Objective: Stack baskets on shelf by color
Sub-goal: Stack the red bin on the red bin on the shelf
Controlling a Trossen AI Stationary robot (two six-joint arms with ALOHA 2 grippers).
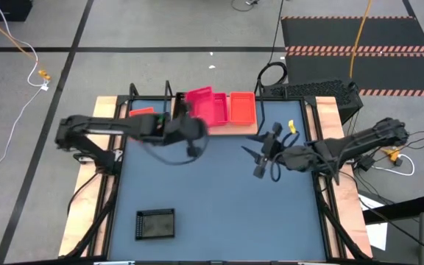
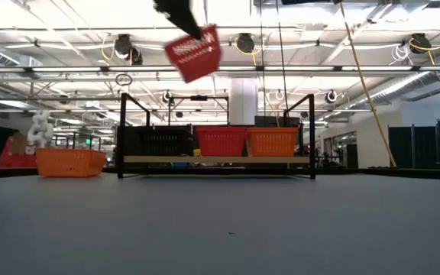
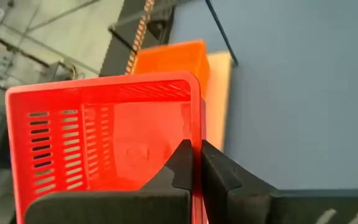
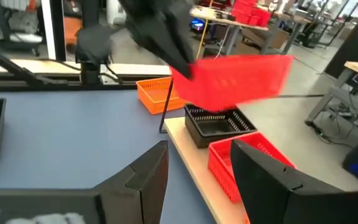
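Note:
My left gripper (image 1: pixel 194 132) (image 3: pixel 195 163) is shut on a pinkish-red basket (image 1: pixel 205 107) (image 2: pixel 195 52), which hangs high over the shelf (image 2: pixel 216 160). On the shelf's plank stand a black basket (image 2: pixel 159 141), a red one (image 2: pixel 221 141) and an orange one (image 2: pixel 272 141) (image 1: pixel 242 107). Another orange basket (image 2: pixel 71 162) (image 1: pixel 142 112) sits on the table left of the shelf. A black basket (image 1: pixel 155 223) lies near the table's near edge. My right gripper (image 1: pixel 259 154) (image 4: pixel 197 177) is open above the table to the right of the shelf. My left gripper pinches the pinkish-red basket by the rim of one wall (image 3: pixel 196 134), one finger (image 3: pixel 180 163) inside the basket and the other (image 3: pixel 221 169) outside. The basket is lifted clear and tilted, above the baskets on the shelf.
The blue tabletop (image 1: pixel 219 199) is bare between the shelf and the black basket. The shelf's black end loops (image 2: pixel 122 134) (image 2: pixel 312 134) rise above its baskets. Wooden side rails (image 1: pixel 336 132) and cables lie along the table's right edge.

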